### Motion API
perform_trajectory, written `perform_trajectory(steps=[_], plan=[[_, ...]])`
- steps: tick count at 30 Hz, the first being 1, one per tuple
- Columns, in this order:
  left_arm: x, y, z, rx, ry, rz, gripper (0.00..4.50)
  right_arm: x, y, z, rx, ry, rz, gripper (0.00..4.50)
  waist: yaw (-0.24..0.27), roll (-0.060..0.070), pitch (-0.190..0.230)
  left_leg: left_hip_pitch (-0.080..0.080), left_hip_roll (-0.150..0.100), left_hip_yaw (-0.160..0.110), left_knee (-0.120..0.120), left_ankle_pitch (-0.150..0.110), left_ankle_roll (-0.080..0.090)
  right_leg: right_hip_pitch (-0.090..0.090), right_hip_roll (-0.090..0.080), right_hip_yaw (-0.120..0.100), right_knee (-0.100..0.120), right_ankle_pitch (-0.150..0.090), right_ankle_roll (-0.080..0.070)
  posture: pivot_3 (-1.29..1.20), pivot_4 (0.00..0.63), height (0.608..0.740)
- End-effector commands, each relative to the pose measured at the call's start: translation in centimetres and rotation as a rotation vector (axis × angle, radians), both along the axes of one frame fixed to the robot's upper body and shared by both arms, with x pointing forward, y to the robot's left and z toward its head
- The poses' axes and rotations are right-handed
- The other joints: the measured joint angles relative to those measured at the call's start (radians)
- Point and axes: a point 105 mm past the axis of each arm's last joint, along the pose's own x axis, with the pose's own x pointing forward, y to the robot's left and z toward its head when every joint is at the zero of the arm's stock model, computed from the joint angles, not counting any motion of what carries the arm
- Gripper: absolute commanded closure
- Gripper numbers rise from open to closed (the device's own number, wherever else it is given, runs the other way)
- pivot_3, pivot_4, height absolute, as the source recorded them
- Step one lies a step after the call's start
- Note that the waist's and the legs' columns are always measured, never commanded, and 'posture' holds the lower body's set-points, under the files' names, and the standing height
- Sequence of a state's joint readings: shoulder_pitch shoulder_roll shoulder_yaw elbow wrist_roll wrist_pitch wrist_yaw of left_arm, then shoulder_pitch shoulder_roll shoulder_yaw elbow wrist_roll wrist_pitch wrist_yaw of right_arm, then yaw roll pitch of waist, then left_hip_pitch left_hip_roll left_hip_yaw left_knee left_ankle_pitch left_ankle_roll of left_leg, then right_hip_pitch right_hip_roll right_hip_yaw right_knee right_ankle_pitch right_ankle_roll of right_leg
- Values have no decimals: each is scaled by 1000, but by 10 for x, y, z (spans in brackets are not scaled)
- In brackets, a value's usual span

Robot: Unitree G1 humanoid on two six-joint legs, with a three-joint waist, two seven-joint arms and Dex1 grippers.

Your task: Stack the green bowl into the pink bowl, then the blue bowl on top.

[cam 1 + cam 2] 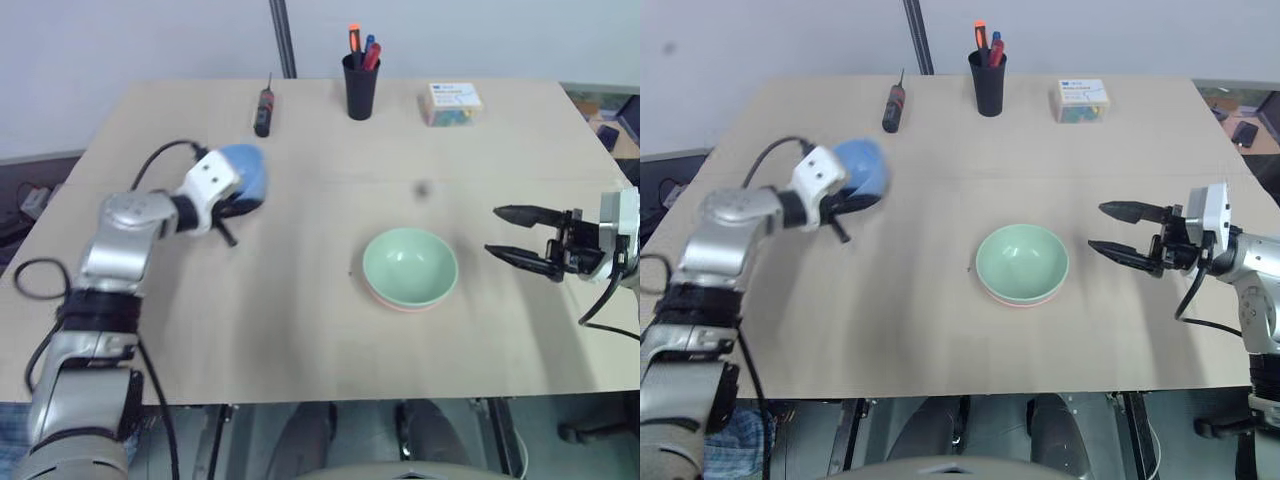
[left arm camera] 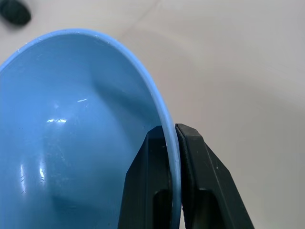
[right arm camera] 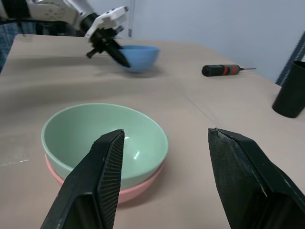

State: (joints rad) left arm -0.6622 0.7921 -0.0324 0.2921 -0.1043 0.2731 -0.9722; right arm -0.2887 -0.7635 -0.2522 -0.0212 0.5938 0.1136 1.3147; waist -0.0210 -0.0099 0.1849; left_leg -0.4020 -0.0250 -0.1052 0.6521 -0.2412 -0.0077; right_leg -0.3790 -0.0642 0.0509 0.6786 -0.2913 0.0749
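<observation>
Pink bowl point(image 3: 143, 191) mostly under green bowl point(image 3: 95, 138)

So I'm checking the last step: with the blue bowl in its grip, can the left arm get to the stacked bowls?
Probably yes. The left gripper is shut on the blue bowl, and bare table lies between it and the green bowl.

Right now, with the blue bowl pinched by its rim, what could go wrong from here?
The left gripper holds the blue bowl only by its thin rim, so it might swing or slip during the carry. Lowered off-centre, it could catch the green bowl and shift it in the pink bowl. The open right gripper beside the stack could be bumped.
</observation>
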Motion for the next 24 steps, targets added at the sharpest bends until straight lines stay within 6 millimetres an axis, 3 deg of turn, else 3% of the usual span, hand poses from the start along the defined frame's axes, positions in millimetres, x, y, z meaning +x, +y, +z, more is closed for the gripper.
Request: perform_trajectory(steps=[1, 3, 10, 17, 24], plan=[[-5, -67, 45, 28, -155, -271, 4427, -3, 1, 8, -3, -37, 17, 1566, -4, 0, 0, 0, 0, 1, 0, 0, 0, 0, 0, 1, 0, 0, 0, 0, 150, 740], [-14, -97, 53, 38, -182, -410, 4427, -3, 1, 8, -3, -36, 21, 1566, -6, 0, 0, 0, 0, 2, 0, 0, 0, 0, 0, 2, 0, 0, 0, 0, 150, 740], [-53, -155, 53, 62, -199, -754, 4427, -2, 1, 9, -16, -37, 25, 1566, -22, 0, 0, 1, 0, 3, 0, 0, 0, 0, 1, 3, 0, 0, 0, 0, 150, 740], [-94, -184, 41, 74, -176, -1042, 4427, -2, 4, 10, -21, -41, 36, 1566, -20, 0, 0, 1, 1, 3, 0, 0, 0, 0, 1, 3, 0, 0, 0, 0, 150, 740], [-107, -188, 26, 116, -151, -1145, 4427, -2, 5, 9, -21, -42, 34, 1566, -20, 0, 0, 1, 1, 3, 0, 0, 0, 0, 1, 3, 0, 0, 0, 0, 150, 740]])
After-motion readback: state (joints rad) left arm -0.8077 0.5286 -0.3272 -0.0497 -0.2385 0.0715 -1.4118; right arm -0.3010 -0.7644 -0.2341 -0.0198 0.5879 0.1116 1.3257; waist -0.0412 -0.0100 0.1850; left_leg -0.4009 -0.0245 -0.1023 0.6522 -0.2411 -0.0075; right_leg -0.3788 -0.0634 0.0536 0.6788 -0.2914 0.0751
